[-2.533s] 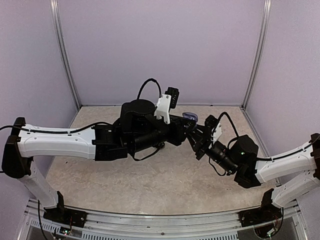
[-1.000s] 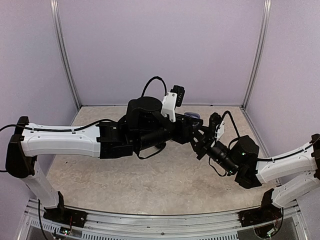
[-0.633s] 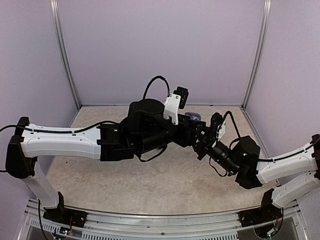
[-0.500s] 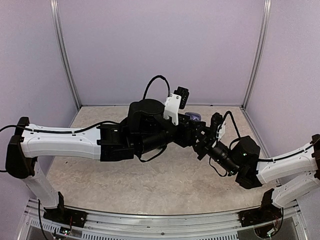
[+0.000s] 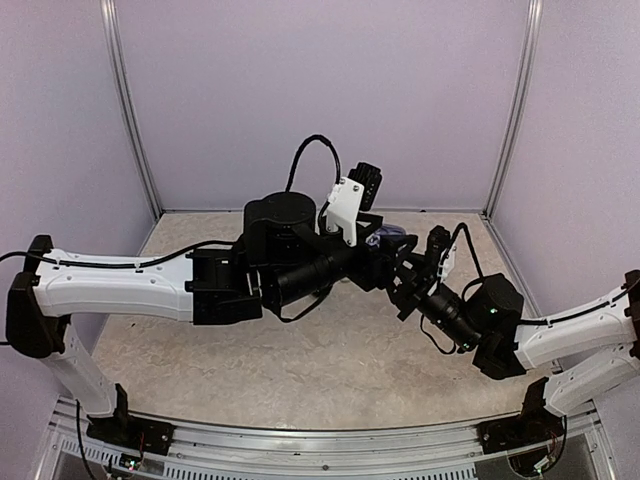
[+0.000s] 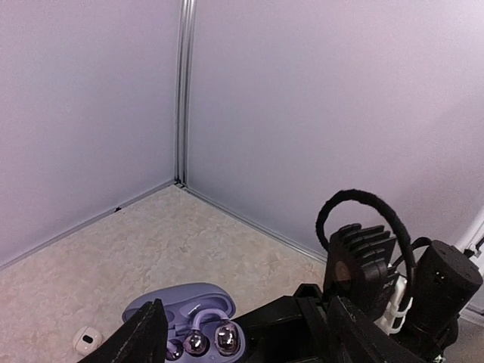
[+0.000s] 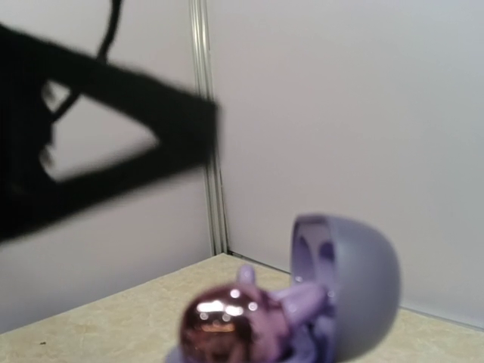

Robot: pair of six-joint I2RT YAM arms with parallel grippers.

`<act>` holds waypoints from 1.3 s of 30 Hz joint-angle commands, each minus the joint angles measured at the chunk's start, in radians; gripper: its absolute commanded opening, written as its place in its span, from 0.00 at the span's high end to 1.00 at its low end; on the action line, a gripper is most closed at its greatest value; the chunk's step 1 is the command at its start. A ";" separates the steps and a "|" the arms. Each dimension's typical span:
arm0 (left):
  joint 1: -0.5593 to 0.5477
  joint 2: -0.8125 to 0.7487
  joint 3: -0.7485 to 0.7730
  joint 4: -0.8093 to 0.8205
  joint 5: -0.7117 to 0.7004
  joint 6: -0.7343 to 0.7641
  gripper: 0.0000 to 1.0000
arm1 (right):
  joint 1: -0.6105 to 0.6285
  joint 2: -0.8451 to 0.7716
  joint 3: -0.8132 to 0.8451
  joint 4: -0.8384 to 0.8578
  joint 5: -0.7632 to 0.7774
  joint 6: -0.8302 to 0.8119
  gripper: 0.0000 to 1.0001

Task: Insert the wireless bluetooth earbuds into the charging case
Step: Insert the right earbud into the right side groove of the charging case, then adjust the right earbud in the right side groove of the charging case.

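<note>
Our left pincer point(image 6: 246, 314) hangs with its fingers wide apart over the pale surface point(image 6: 113, 249), framing the open lilac case point(image 6: 178, 297), which our right pincer holds up in the air. Glossy earbuds point(image 6: 224, 337) sit inside the case, below its raised lid. Our right pincer point(image 5: 402, 268) is drawn together, clamped on the case. A small white object point(image 6: 88, 339) lies on the surface well below the case.
</note>
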 commanded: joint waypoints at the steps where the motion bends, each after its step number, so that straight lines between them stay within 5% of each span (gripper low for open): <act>1: -0.010 -0.083 -0.031 0.083 0.045 0.066 0.26 | 0.014 -0.027 -0.011 0.016 -0.008 0.009 1.00; 8: 0.052 -0.236 -0.130 -0.017 0.092 0.086 0.15 | 0.015 -0.099 -0.024 -0.053 -0.116 -0.004 1.00; 11: 0.088 -0.305 -0.193 -0.047 0.119 0.082 0.02 | 0.014 -0.131 -0.038 -0.073 -0.184 -0.002 1.00; 23: 0.116 -0.399 -0.295 -0.072 0.458 0.074 0.01 | 0.011 -0.192 -0.030 -0.179 -0.476 0.008 1.00; 39: 0.103 -0.275 -0.235 -0.076 0.486 0.078 0.01 | 0.013 -0.144 0.020 -0.209 -0.607 0.032 1.00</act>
